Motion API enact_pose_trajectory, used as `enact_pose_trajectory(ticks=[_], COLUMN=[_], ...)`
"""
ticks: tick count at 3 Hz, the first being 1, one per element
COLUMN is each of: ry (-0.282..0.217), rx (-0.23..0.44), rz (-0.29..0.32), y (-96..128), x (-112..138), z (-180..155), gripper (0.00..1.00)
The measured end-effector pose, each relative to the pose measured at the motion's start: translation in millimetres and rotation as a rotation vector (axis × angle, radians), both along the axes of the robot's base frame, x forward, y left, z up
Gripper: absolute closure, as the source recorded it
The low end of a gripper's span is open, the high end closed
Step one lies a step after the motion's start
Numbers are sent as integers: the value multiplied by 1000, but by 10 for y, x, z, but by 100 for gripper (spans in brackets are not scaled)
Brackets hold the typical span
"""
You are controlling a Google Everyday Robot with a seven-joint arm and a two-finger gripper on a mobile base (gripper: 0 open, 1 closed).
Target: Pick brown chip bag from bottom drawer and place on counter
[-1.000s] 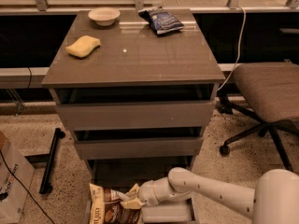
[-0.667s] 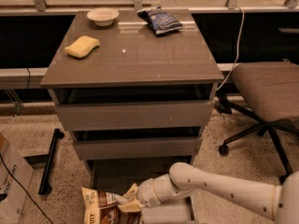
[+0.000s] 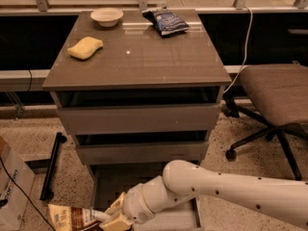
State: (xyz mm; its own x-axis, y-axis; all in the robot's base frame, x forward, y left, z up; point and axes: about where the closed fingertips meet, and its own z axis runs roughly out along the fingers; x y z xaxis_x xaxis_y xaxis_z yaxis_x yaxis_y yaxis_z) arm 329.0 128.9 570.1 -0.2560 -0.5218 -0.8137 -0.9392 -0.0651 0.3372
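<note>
The brown chip bag, dark brown with a cream edge, hangs at the bottom left of the camera view, out past the left side of the bottom drawer. That drawer is pulled open below the cabinet's two upper drawers. My gripper is shut on the bag's right end and holds it up, well above the floor. My white arm reaches in from the lower right across the open drawer. The counter is the glossy grey-brown top above.
On the counter lie a yellow sponge, a white bowl and a dark blue chip bag. An office chair stands to the right. A black bar and a cardboard box are on the floor to the left.
My gripper has carried the brown chip bag further left, away from the open bottom drawer. The cabinet and the things on the counter have not moved.
</note>
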Motion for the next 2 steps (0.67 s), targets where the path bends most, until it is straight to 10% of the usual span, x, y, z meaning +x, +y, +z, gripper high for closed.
enact_pose_trajectory(ticks=[2], ry=[-82], rx=[-36], rz=[15], y=[37], x=[87], z=[294], gripper=[100])
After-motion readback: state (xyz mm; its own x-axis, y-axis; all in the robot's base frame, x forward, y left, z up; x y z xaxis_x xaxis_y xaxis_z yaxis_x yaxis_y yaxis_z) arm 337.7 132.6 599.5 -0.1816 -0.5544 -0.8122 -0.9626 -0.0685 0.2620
